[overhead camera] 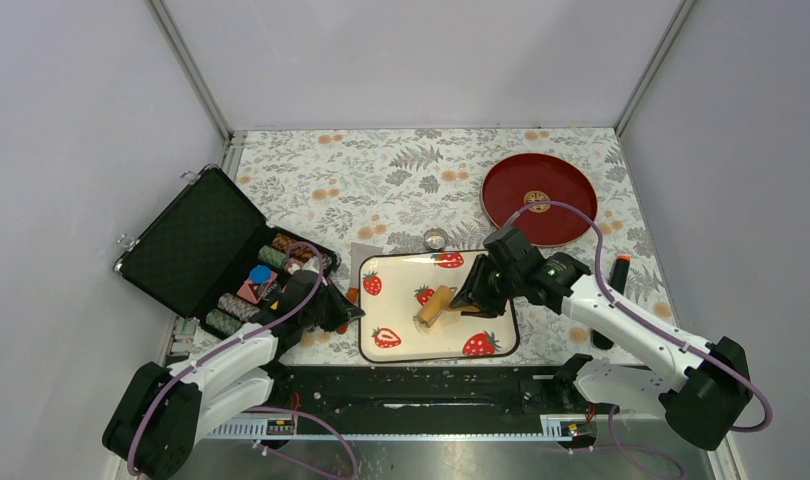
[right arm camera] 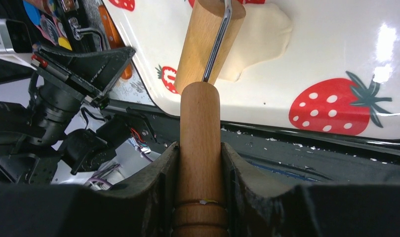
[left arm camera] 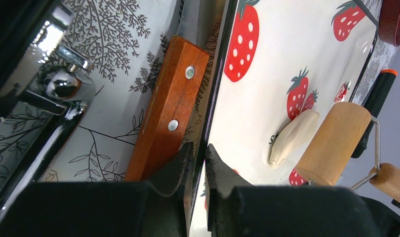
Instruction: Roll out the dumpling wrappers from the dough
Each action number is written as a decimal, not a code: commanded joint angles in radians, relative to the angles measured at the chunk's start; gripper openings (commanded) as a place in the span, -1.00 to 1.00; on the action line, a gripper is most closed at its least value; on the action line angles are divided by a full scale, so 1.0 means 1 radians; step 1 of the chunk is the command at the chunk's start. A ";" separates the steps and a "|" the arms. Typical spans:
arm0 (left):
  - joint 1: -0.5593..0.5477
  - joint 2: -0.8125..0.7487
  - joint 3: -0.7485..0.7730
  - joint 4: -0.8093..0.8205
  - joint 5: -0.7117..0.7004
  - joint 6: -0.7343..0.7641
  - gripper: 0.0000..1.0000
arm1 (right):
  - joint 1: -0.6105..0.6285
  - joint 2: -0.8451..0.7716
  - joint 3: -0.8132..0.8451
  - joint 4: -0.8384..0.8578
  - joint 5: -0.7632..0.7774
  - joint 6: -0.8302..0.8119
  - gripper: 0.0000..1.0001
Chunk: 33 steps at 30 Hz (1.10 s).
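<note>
The dough (right arm camera: 260, 39) is a pale, partly flattened lump on the strawberry tray (overhead camera: 401, 272). It also shows in the left wrist view (left arm camera: 292, 138). The tan wooden roller (overhead camera: 436, 303) rests across it. My right gripper (right arm camera: 200, 148) is shut on the roller's handle (right arm camera: 200, 113), and its barrel (right arm camera: 208, 39) lies against the dough. My left gripper (left arm camera: 200, 153) is shut on the tray's left rim (left arm camera: 219, 94); in the top view it (overhead camera: 349, 312) sits at that edge. No round wrappers are in view.
A wooden-handled knife (left arm camera: 168, 108) lies just left of the tray. A small metal ring cutter (overhead camera: 436, 240) stands behind it, and a red plate (overhead camera: 539, 198) at back right. An open black case (overhead camera: 196, 240) with chips is at left. An orange-tipped black tool (overhead camera: 616, 275) lies right.
</note>
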 commanded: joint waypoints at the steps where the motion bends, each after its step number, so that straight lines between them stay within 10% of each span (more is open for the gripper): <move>1: 0.013 -0.009 -0.016 -0.023 -0.053 0.005 -1.00 | 0.048 0.004 0.005 0.034 0.014 0.036 -1.00; 33: 0.022 -0.052 0.024 -0.114 -0.069 0.023 -1.00 | 0.076 0.122 -0.018 -0.103 -0.025 -0.085 -1.00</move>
